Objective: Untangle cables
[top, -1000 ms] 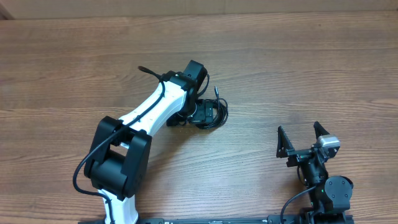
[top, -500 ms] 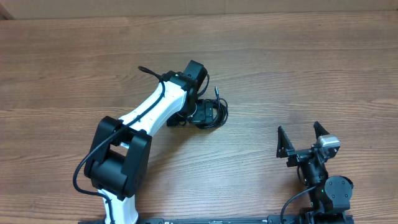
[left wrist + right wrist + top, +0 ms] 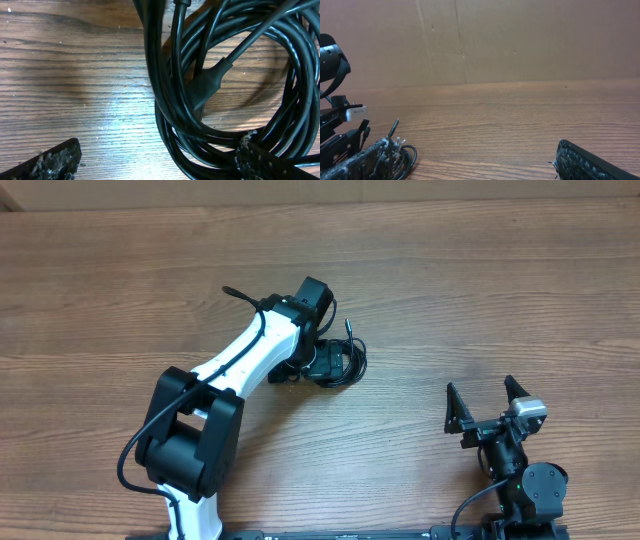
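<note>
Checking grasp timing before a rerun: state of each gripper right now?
Left gripper: open, fingers straddling part of the cables, not clamped.
Right gripper: open, empty, away from the cables.

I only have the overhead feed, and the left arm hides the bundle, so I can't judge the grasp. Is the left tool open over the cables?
Observer: Yes. In the left wrist view the left tool is open and straddles one side of the coil of cables.
Operator: Are both fingers over the bundle?
Observer: No. One finger is over bare table. The other is over the strands.
Operator: Any plug end worth aiming at?
Observer: One moulded plug lies across the coil's strands, near the middle of that view.
</note>
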